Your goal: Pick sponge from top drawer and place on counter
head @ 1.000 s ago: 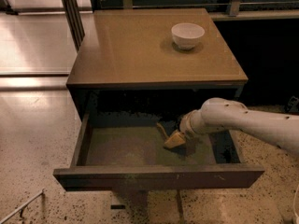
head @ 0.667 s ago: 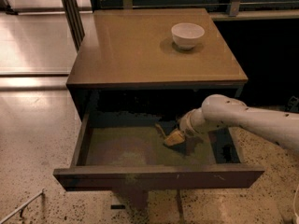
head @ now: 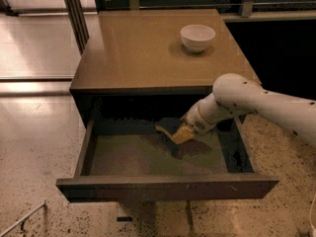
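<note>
The top drawer (head: pixel 163 185) is pulled open, with a dark grey front and an olive-brown floor. My gripper (head: pixel 171 132) reaches into it from the right on the white arm, with its tan padded fingers (head: pixel 182 134) pointing left over the back middle of the floor. A small dark blue sponge (head: pixel 170 124) sits between the fingers, held a little above the floor, with a shadow under it. The tan-brown counter (head: pixel 143 48) lies above the drawer.
A white bowl (head: pixel 197 36) stands at the back right of the counter. The white arm (head: pixel 256 105) crosses the drawer's right side. The speckled floor (head: pixel 34 152) lies to the left, and a dark railing runs behind the cabinet.
The gripper has moved up and slightly back from the drawer floor, with the sponge between its fingers. The bowl and the drawer have not moved.
</note>
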You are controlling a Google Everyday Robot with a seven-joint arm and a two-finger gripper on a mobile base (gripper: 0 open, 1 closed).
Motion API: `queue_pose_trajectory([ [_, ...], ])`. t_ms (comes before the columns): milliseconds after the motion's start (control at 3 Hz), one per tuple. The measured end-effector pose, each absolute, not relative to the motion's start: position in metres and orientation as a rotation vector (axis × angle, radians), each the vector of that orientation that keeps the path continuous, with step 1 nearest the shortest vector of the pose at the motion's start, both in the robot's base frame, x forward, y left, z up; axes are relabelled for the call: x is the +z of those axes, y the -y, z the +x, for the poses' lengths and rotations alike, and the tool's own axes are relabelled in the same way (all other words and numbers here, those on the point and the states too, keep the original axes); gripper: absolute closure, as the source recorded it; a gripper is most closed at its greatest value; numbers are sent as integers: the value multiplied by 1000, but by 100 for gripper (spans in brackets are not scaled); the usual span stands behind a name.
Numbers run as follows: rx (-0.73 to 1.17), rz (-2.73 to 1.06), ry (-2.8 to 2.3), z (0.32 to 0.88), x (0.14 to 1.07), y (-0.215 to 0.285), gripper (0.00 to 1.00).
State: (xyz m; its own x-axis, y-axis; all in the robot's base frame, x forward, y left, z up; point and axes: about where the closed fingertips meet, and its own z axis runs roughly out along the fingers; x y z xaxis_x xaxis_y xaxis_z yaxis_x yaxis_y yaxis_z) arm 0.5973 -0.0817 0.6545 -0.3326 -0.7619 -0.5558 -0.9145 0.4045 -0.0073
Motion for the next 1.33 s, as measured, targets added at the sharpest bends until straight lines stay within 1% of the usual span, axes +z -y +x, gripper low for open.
queue_pose_trajectory([
  [333,494,-1560,-2131,587,683,78,100],
  [667,566,-1706,-2056,578,714,77,100],
  [1000,620,-1807,-2015,568,755,89,100],
  [1333,606,-1851,-1990,571,800,98,100],
])
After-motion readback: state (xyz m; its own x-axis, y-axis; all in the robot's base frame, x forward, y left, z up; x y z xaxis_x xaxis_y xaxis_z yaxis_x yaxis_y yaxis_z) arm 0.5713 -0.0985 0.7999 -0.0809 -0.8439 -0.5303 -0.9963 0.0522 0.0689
